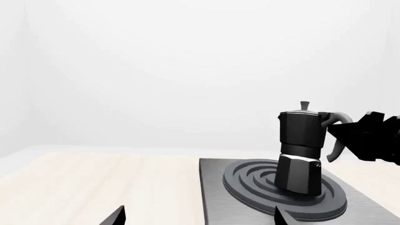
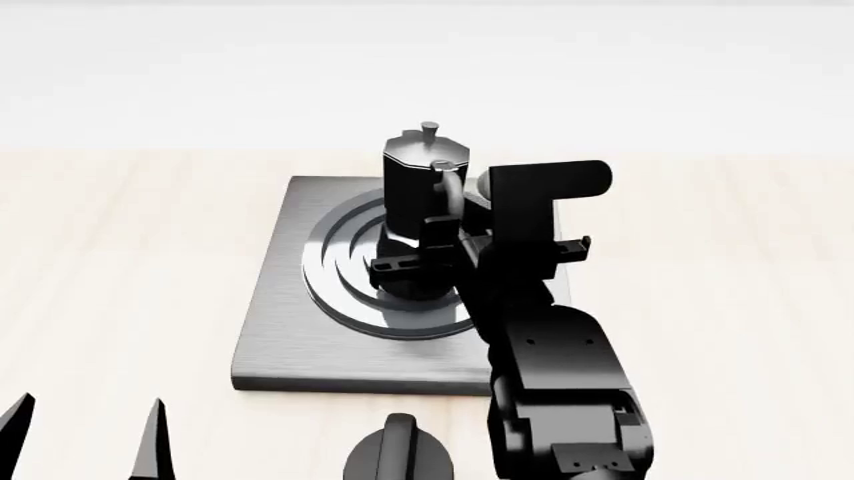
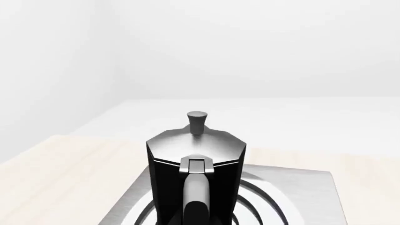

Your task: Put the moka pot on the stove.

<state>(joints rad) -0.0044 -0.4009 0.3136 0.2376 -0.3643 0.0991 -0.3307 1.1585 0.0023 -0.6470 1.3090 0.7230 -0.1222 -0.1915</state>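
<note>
Most of the task is judged done: the moka pot [image 2: 426, 215] is seen upright on the ring burner at the centre of the stove [image 2: 274, 330]. The right hand [image 2: 430, 262] is at the pot's handle; whether it is gripped cannot be told. The left hand [image 2: 83, 440] is spread open, nearer the robot than the stove.

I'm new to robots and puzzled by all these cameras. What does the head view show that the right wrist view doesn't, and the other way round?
Only the head view shows the right arm reaching to the pot's handle, the left gripper low at the edge, a round black knob and the whole stove. Only the right wrist view looks straight along the pot's handle from behind. Both show the moka pot upright on the ring burner.
</note>
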